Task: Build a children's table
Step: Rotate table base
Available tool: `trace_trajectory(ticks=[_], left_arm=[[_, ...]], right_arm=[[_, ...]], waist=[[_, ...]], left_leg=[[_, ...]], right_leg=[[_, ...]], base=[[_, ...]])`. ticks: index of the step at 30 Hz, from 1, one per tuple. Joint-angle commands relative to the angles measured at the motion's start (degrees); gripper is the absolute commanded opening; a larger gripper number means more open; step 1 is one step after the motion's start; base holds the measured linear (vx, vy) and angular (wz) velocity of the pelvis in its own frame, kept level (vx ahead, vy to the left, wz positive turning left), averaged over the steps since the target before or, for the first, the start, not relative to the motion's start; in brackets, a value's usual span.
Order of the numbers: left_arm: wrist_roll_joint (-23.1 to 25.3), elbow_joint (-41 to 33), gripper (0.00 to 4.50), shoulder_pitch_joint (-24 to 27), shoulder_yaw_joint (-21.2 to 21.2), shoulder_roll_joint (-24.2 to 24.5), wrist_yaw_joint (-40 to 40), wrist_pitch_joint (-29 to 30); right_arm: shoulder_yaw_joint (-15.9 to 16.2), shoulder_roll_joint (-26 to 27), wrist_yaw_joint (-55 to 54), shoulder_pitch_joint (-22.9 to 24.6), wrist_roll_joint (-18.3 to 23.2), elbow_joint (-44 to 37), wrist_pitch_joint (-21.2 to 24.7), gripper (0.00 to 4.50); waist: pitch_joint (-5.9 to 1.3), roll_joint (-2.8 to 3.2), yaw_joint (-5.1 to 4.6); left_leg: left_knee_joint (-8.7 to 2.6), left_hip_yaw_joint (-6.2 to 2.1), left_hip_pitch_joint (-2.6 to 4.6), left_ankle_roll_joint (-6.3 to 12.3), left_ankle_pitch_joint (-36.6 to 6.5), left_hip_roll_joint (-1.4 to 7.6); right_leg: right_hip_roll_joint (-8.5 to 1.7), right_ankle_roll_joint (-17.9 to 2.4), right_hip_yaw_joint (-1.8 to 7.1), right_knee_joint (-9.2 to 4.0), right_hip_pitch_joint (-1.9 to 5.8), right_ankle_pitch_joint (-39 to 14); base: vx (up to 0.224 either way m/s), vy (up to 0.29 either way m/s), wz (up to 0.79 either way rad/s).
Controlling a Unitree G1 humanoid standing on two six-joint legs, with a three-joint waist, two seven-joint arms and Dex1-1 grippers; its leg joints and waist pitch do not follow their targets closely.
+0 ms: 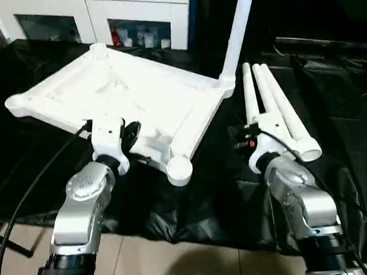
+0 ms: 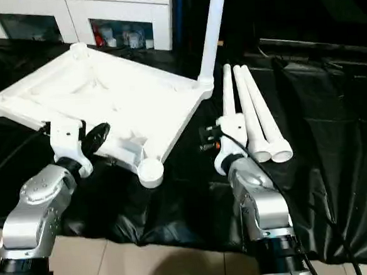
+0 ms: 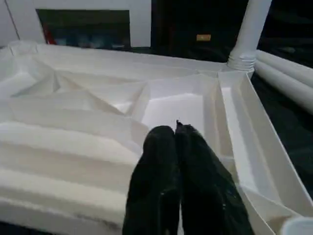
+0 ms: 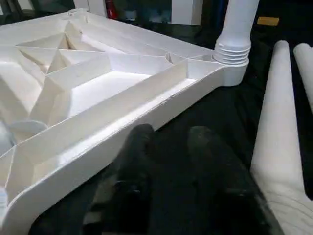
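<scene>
A room set up as a test or demonstration space is being suggested: a work table (image 1: 332, 102) is being covered by a black sheet (image 1: 40, 154), a white cabinet (image 1: 93, 11) with glass doors is being kept behind it, and pale floor tiles (image 1: 180, 263) are being shown below.

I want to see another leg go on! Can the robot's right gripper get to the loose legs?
Probably yes. The three loose legs lie right beside the right gripper, with bare black cloth between them.
</scene>
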Motion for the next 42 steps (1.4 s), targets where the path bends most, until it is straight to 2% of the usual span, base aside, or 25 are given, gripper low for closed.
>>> trace_trajectory(ticks=[1,2,3,5,7,8,9,12,13,16,21,23,25,26,27,29,31,33,34,35,37,38,40,41,42], left_arm=[[-0.79,0.39,0.54,-0.45,0.54,-0.02,0.19,1.07],[-1.00,0.51,0.66,-0.57,0.64,-0.01,0.09,1.21],[-1.11,0.61,0.79,-0.69,0.68,-0.02,0.06,1.32],[-1.12,0.65,0.84,-0.78,0.72,0.01,0.08,1.37],[-1.02,0.78,0.92,-0.97,0.73,0.05,0.19,1.51],[-1.02,0.78,1.13,-0.97,0.73,0.05,0.19,1.51],[-1.02,0.78,1.19,-0.97,0.73,0.05,0.19,1.51],[-1.16,0.99,1.25,-1.22,0.78,0.13,0.18,1.69],[-1.23,1.16,1.51,-1.36,0.87,0.17,0.19,1.70],[-1.31,1.35,1.67,-1.54,0.97,0.22,0.19,1.70],[-1.43,1.58,2.06,-1.76,1.08,0.30,0.11,1.42],[-1.53,1.57,2.31,-1.79,1.16,0.31,0.03,1.42],[-1.73,1.05,2.49,-1.59,1.30,0.28,0.04,1.57],[-1.73,1.05,2.54,-1.59,1.30,0.28,0.04,1.57],[-1.75,0.91,2.54,-1.52,1.33,0.30,0.07,1.60],[-1.71,0.75,2.87,-1.36,1.37,0.40,0.14,1.64],[-1.69,0.69,2.96,-1.27,1.39,0.45,0.16,1.65],[-1.73,0.74,3.19,-1.29,1.37,0.51,0.16,1.64],[-1.77,0.79,3.37,-1.33,1.35,0.54,0.16,1.63],[-1.81,0.93,3.37,-1.42,1.34,0.57,0.12,1.62],[-1.79,1.05,3.51,-1.50,1.30,0.61,0.08,1.56],[-1.81,1.19,3.76,-1.61,1.31,0.60,0.05,1.53],[-1.82,1.27,3.82,-1.67,1.30,0.61,0.01,1.51],[-1.85,1.51,3.87,-1.87,1.31,0.59,0.01,1.46],[-1.83,1.70,4.09,-2.03,1.30,0.61,0.06,1.49]], right_arm=[[-0.61,-0.44,-0.01,0.24,0.77,-0.88,0.84,1.57],[-0.57,-0.48,0.00,0.20,0.86,-0.94,0.87,1.64],[-0.55,-0.57,0.02,0.14,0.99,-0.93,0.89,1.76],[-0.51,-0.61,-0.03,0.09,1.02,-0.95,0.90,1.89],[-0.46,-0.59,0.10,0.12,1.19,-1.25,1.05,2.00],[-0.46,-0.59,0.10,0.12,1.19,-1.25,1.05,2.12],[-0.46,-0.59,0.10,0.12,1.19,-1.25,1.05,2.20],[-0.43,-0.56,0.12,0.21,1.23,-1.52,1.19,2.33],[-0.39,-0.56,0.11,0.28,1.20,-1.59,1.20,2.54],[-0.35,-0.56,0.13,0.35,1.20,-1.67,1.22,2.73],[-0.17,-0.68,0.19,0.66,1.25,-1.68,1.16,3.12],[-0.04,-0.72,0.20,0.63,1.26,-1.57,1.17,3.32],[0.21,-0.81,0.19,0.57,1.36,-1.41,1.15,3.53],[0.21,-0.81,0.19,0.57,1.36,-1.41,1.15,3.59],[0.30,-0.83,0.17,0.55,1.38,-1.36,1.13,3.59],[0.74,-0.93,0.12,0.62,1.01,-1.19,1.11,3.87],[1.11,-1.02,0.07,0.73,0.62,-1.10,1.07,4.01],[1.42,-1.14,-0.10,0.75,0.14,-0.98,0.95,4.19],[1.59,-1.22,-0.22,0.75,-0.15,-0.91,0.87,4.31],[1.71,-1.29,-0.24,0.68,-0.33,-0.80,0.78,4.37],[1.86,-1.41,-0.28,0.65,-0.58,-0.77,0.69,4.39],[1.96,-1.45,-0.19,0.68,-0.53,-0.84,0.87,4.39],[2.04,-1.51,-0.14,0.71,-0.37,-1.07,1.94,4.39],[2.08,-1.57,-0.29,0.75,-0.05,-1.25,2.61,4.39],[2.14,-1.73,-0.63,0.65,-0.13,-1.09,2.73,4.39]], waist=[[-4.33,0.33,0.08],[-4.15,0.41,0.13],[-3.29,0.74,0.06],[-2.74,0.89,-0.13],[-2.08,0.86,-0.42],[-2.04,0.87,-0.40],[-2.13,0.79,-0.38],[-2.26,0.78,-0.31],[-2.31,0.70,-0.34],[-2.42,0.74,-0.33],[-2.76,0.70,-0.22],[-3.07,0.53,-0.25],[-3.24,0.71,-0.14],[-3.29,0.50,-0.19],[-3.33,0.65,-0.13],[-3.40,0.68,-0.19],[-3.40,0.80,-0.17],[-3.34,1.00,-0.03],[-3.37,0.95,-0.04],[-3.57,1.05,0.00],[-3.85,0.97,0.01],[-4.18,1.07,0.09],[-4.48,0.87,0.08],[-4.80,2.26,0.05],[-3.43,1.44,-0.24]], left_leg=[[-2.37,-0.60,-0.50,7.59,15.99,2.40],[-2.72,-0.53,-0.39,6.69,11.70,2.58],[-3.67,-0.54,-0.06,3.10,0.76,3.20],[-4.14,-0.45,0.43,0.64,-5.79,3.30],[-4.81,-0.66,1.10,-2.18,-13.98,3.04],[-4.88,-0.74,1.20,-2.51,-14.99,2.96],[-4.87,-0.90,1.24,-2.73,-15.57,2.74],[-4.85,-0.99,0.83,-2.53,-14.39,2.55],[-4.82,-0.99,0.71,-2.42,-14.10,2.50],[-4.84,-1.04,0.56,-2.31,-13.54,2.49],[-4.98,-1.05,0.17,-1.92,-12.51,2.69],[-4.91,-1.02,-0.17,-1.82,-10.32,2.75],[-4.81,-0.89,-0.02,-1.71,-9.20,2.78],[-4.89,-0.87,0.06,-1.77,-9.95,2.78],[-5.12,-0.77,0.46,-1.67,-11.96,2.73],[-5.62,-0.32,1.23,0.01,-14.96,2.47],[-5.89,0.26,1.69,1.95,-14.99,2.04],[-6.08,0.46,1.87,3.05,-12.84,2.06],[-6.21,0.56,2.13,3.49,-11.43,2.07],[-6.08,0.60,1.83,3.76,-9.09,1.85],[-5.85,0.64,1.77,4.25,-6.59,1.64],[-5.57,0.66,1.62,4.91,-3.87,1.33],[-5.16,0.65,1.43,6.44,-0.60,0.83],[-5.27,2.33,6.00,3.21,-2.63,2.05],[-6.86,2.59,8.77,-3.24,-7.06,4.31]], right_leg=[[-4.50,-13.88,3.67,-1.90,4.10,23.23],[-4.61,-13.67,3.62,-2.41,4.02,18.38],[-4.98,-12.30,3.60,-3.91,3.73,3.23],[-4.88,-10.54,3.53,-4.96,3.22,-6.44],[-4.86,-6.06,3.47,-6.57,2.60,-20.38],[-4.88,-4.89,3.44,-6.86,2.44,-22.62],[-4.99,-2.44,3.43,-7.40,2.11,-26.01],[-5.03,-0.97,3.41,-7.61,2.02,-26.86],[-5.00,-0.55,3.34,-7.68,1.95,-27.10],[-4.92,-0.60,3.29,-7.61,1.85,-26.00],[-4.82,-2.72,3.45,-6.77,1.99,-19.98],[-4.77,-4.03,3.58,-6.20,2.29,-15.07],[-4.76,-5.26,3.63,-5.69,2.47,-11.67],[-4.73,-5.53,3.54,-5.58,2.76,-11.80],[-4.66,-5.97,3.45,-5.64,3.14,-12.89],[-4.16,-7.65,2.99,-6.18,4.24,-15.29],[-3.84,-9.65,2.75,-6.86,5.21,-16.06],[-3.91,-10.65,2.73,-7.18,5.76,-15.41],[-3.80,-11.45,2.69,-7.09,6.05,-13.53],[-3.74,-12.18,2.82,-6.76,6.71,-10.64],[-3.62,-13.03,2.88,-6.35,7.14,-7.11],[-3.42,-13.97,2.90,-5.80,7.57,-2.73],[-3.01,-15.19,2.92,-5.07,8.05,3.45],[-1.33,-15.73,4.24,-4.86,5.65,3.15],[-0.28,-14.94,3.79,-2.94,3.04,2.82]], base=[[-0.086,-0.018,0.02],[-0.130,-0.017,0.00],[-0.143,-0.018,0.01],[-0.133,-0.015,0.02],[-0.082,-0.004,0.02],[-0.105,-0.001,-0.01],[-0.150,-0.001,0.00],[-0.081,-0.001,0.00],[-0.065,0.000,0.00],[0.000,0.000,0.00],[0.000,0.000,0.00],[0.000,0.000,0.00],[0.051,0.001,0.01],[0.062,-0.001,0.01],[0.067,0.000,0.00],[0.068,0.000,0.00],[0.076,0.001,0.01],[0.076,0.007,0.01],[0.079,0.009,0.02],[0.096,0.012,0.02],[0.093,0.014,0.00],[0.090,0.012,0.02],[0.087,0.013,0.03],[0.100,0.010,-0.05],[0.106,0.002,-0.33]])
